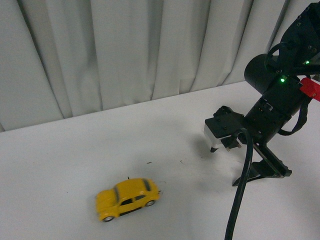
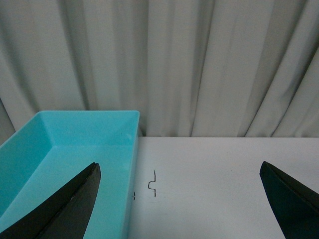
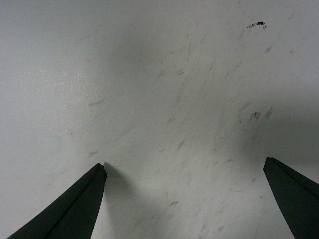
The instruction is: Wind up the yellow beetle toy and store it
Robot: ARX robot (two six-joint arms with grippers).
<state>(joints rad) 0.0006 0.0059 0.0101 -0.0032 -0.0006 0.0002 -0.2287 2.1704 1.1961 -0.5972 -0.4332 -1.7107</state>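
**A:** Where is the yellow toy car (image 1: 128, 199)?

**B:** In the lower part of the front view, left of centre. It stands on its wheels on the white worktop (image 1: 60, 165), side on to the camera, with its right end a little higher in the frame.

**A:** Is anything touching it?

**B:** No. The right tool (image 1: 261, 177) is well apart from it, at the right edge of the frame. It sits on the black arm and points down toward the worktop. A black cable (image 1: 240, 200) hangs in front of it.

**A:** How does that tool stand?

**B:** Its jaws are spread wide. In its own wrist view, the right tool (image 3: 184, 164) has only scuffed, bare worktop showing between the two dark fingers.

**A:** And the left tool?

**B:** It is out of the front view. Its wrist view shows the left tool (image 2: 179, 167) with its fingers also far apart, and only worktop, curtain and part of an open turquoise bin show between them. One finger overlaps the bin (image 2: 75, 144). The bin stands on the worktop close to the pale curtain (image 2: 199, 64), and a small dark mark (image 2: 152, 185) lies just beside it.
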